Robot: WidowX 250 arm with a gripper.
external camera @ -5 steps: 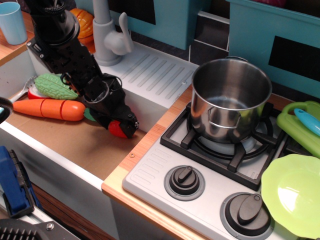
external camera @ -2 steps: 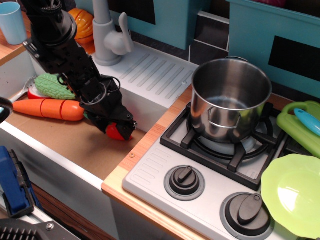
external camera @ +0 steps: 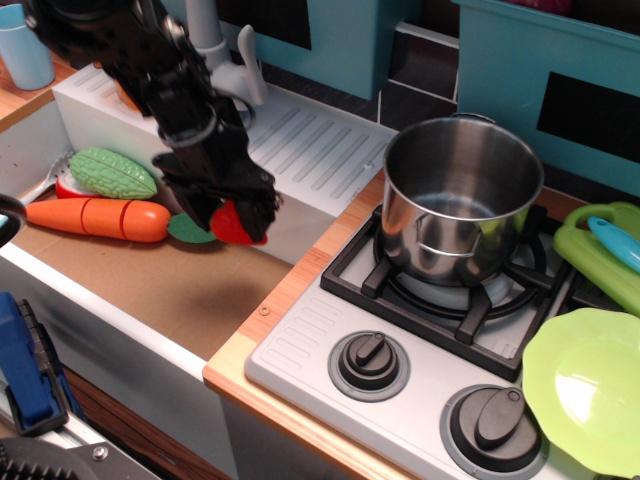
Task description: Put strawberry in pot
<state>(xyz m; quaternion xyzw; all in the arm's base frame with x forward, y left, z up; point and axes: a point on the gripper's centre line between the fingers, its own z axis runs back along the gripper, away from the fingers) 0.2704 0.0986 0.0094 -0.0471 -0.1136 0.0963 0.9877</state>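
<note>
My gripper (external camera: 238,222) clamps the red strawberry (external camera: 233,224) in the air above the sink (external camera: 150,285) at the bench's left side, beside the orange carrot (external camera: 98,217). The steel pot (external camera: 462,200) stands apart on the stove's burner (external camera: 445,290), toward the right.

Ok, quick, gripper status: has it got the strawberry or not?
Gripper: closed on the strawberry, held above the sink floor, not yet over the pot.
</note>
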